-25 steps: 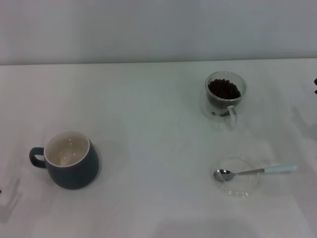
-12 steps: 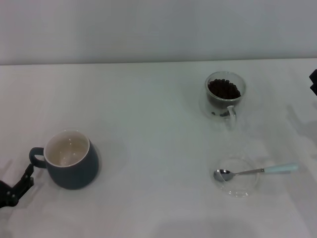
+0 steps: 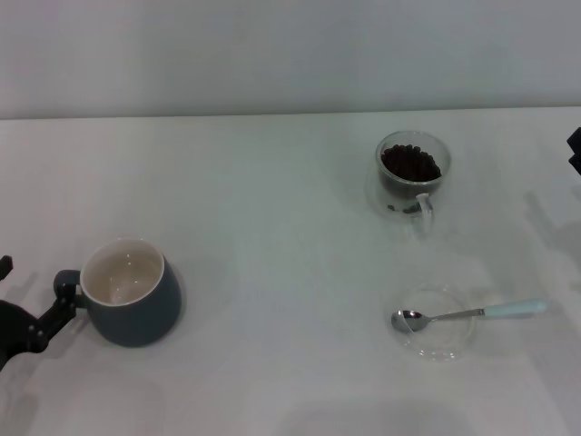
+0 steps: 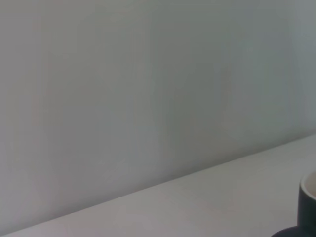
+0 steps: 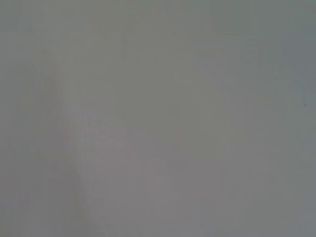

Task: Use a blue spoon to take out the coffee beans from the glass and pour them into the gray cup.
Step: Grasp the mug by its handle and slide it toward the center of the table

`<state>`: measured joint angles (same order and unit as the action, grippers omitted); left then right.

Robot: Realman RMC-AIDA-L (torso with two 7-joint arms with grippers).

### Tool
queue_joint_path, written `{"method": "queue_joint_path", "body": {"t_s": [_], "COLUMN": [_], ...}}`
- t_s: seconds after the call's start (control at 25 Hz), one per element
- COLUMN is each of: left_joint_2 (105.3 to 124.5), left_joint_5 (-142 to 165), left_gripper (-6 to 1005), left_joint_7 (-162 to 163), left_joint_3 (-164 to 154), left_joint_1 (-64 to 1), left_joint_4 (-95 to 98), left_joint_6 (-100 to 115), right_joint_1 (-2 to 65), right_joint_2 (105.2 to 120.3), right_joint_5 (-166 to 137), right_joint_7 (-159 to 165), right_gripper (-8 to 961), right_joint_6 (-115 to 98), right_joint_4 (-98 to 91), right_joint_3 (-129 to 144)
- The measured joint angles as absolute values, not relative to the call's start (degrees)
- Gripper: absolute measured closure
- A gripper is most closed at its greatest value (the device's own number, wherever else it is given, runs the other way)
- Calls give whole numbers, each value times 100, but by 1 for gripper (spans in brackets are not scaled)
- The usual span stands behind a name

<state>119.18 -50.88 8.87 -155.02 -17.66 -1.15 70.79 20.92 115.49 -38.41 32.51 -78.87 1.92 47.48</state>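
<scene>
In the head view, the blue spoon [image 3: 467, 314] is seen at the lower right of the frame, its metal bowl resting in a clear glass saucer [image 3: 438, 336] and its pale handle pointing toward the right edge, so the long axis runs nearly level across the frame, tilted slightly upward to the right. The glass [image 3: 413, 174] with the coffee beans [image 3: 411, 163] stands above it, at the upper right. Only a dark sliver of the right gripper [image 3: 575, 151] shows at the right edge, well above the handle tip; its opening cannot be told. That arm is judged the nearer to the spoon.

At the lower left, the left gripper [image 3: 32, 318] is seen spread open and empty, one fingertip at the handle of the gray cup [image 3: 127, 292].

In the left wrist view, only a dark edge of the gray cup [image 4: 308, 207] is caught at the lower right.

In the right wrist view, nothing can be made out.
</scene>
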Motion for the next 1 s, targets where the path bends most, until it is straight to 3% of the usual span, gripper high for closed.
{"method": "queue_joint_path", "body": {"t_s": [0.2, 0.4, 1.0], "left_joint_2": [11929, 11939, 11945], "left_joint_5": [-5089, -5098, -5049], "left_gripper": [113, 222, 702], "left_joint_7": [851, 540, 154], "left_joint_3": [-15513, -15491, -15530], "left_joint_1": [-1878, -1882, -2031], "left_joint_4": [-101, 116, 501], "left_joint_6": [6962, 6867, 6788], "right_joint_1": [2112, 2125, 2154], "right_joint_2": [11549, 11549, 11558], "right_joint_5": [-3840, -3840, -3841], "right_joint_7": [3298, 3323, 3331], "right_gripper": [82, 82, 83], "right_joint_6": [-7935, -7938, -7889], "right_joint_4": [170, 162, 149], "right_joint_3": [4720, 4717, 4731]}}
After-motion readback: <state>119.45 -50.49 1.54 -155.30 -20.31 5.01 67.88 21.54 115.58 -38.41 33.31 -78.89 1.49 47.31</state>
